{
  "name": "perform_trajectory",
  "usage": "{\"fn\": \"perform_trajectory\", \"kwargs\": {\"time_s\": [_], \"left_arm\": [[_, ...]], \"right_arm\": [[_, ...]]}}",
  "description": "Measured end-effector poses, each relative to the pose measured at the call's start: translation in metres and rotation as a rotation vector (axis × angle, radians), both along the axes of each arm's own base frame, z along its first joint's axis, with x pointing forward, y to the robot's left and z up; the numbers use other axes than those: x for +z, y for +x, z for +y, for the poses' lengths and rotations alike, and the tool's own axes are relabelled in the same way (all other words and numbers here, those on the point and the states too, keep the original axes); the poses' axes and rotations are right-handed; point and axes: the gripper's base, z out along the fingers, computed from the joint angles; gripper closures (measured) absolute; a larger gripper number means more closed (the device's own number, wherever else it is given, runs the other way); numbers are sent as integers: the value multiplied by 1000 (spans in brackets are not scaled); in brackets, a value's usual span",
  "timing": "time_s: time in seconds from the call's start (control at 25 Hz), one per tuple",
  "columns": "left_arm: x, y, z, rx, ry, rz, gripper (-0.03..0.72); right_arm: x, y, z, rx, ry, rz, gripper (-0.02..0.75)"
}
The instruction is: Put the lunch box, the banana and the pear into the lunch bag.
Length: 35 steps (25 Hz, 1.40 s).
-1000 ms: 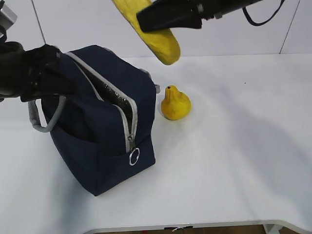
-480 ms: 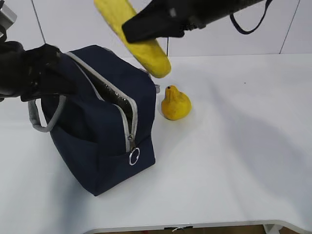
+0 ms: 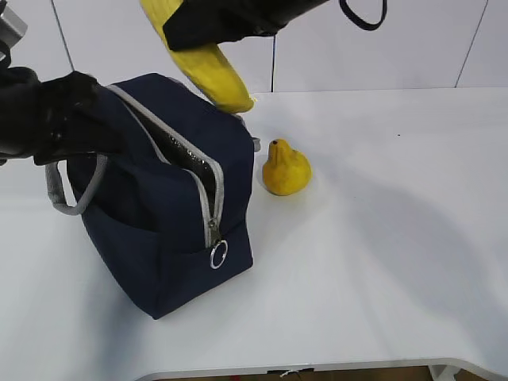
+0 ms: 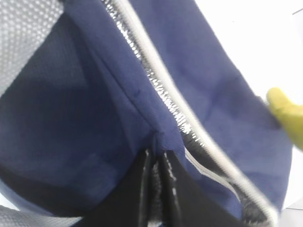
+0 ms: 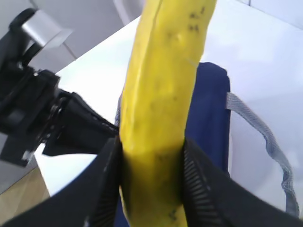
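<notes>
We hold the banana point(image 3: 208, 67) in our right gripper point(image 5: 151, 175) (pear waits); next, lower it into the lunch bag point(image 3: 171, 206) below.

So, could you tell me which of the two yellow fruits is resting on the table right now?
The squat yellow-orange pear, sitting on the white table beside the navy-blue fabric lunch bag. The long curved yellow banana is held aloft in the right gripper.
</notes>
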Motion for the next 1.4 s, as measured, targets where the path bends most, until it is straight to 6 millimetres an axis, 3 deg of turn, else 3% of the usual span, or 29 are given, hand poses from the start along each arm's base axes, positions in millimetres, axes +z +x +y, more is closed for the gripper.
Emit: {"fn": "perform_trajectory", "kwargs": {"time_s": [0.56,0.8,1.0,1.4], "left_arm": [[0,0,0,-4,3,-4,688],[0,0,0,-3,-2,-7,688],[1,0,-1,-1,-12,-8,688],[15,-4,-3,-53,-49,-98,688]], "right_arm": [[-32,6,43,36,-104,74,428],[6,4,37,14,-158,51,428],[35,-1,31,-93,-119,158,428],[23,-10,42,-116,-138,312,428]]}}
